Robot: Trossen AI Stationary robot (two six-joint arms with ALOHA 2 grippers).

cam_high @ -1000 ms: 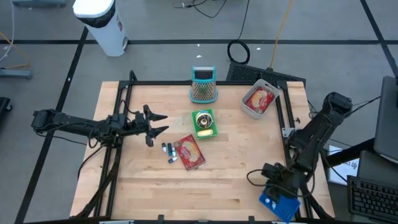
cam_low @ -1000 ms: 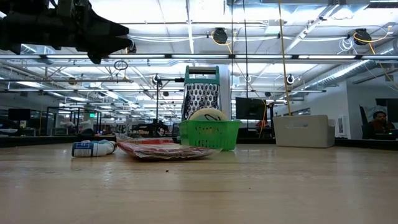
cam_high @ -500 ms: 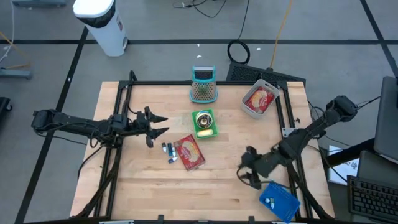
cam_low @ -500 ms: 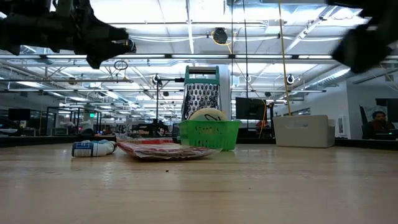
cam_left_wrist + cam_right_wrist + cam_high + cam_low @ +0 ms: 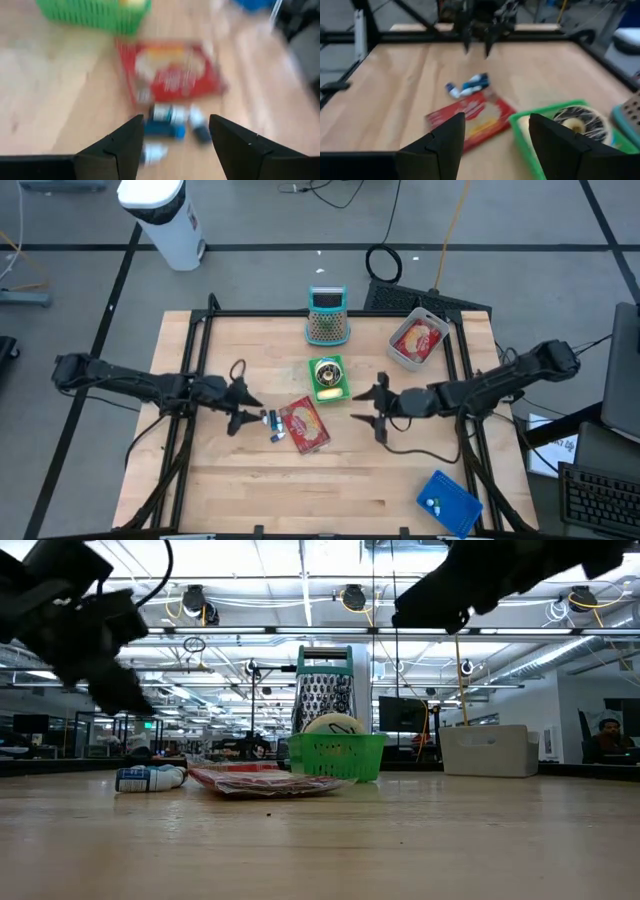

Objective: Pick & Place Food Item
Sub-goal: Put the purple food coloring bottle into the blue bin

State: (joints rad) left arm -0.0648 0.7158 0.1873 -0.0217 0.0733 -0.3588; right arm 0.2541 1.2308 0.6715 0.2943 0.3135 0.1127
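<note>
A flat red food packet [image 5: 305, 425] lies on the wooden table near its middle, with small blue-and-white tubes [image 5: 270, 423] at its left side. My left gripper [image 5: 250, 412] hangs open just left of the tubes, tipped down toward them [image 5: 170, 125]. My right gripper [image 5: 362, 408] is open above the table right of the packet, pointing left, with the packet [image 5: 470, 117] and the green basket [image 5: 555, 122] ahead of it. In the low view my left gripper [image 5: 110, 690] and right gripper [image 5: 430, 605] are both clear of the table.
A green basket [image 5: 328, 377] holding a round item stands just beyond the packet. A teal grater [image 5: 326, 317] stands at the far edge. A grey bin [image 5: 418, 340] with another red packet is at the far right, and a blue basket [image 5: 448, 502] lies at the near right corner.
My right gripper has swung from the near right corner, above the blue basket, toward the table's middle, rolling as it went, and now points left. My left gripper has tipped downward and sunk toward the tubes. Nothing on the table has moved.
</note>
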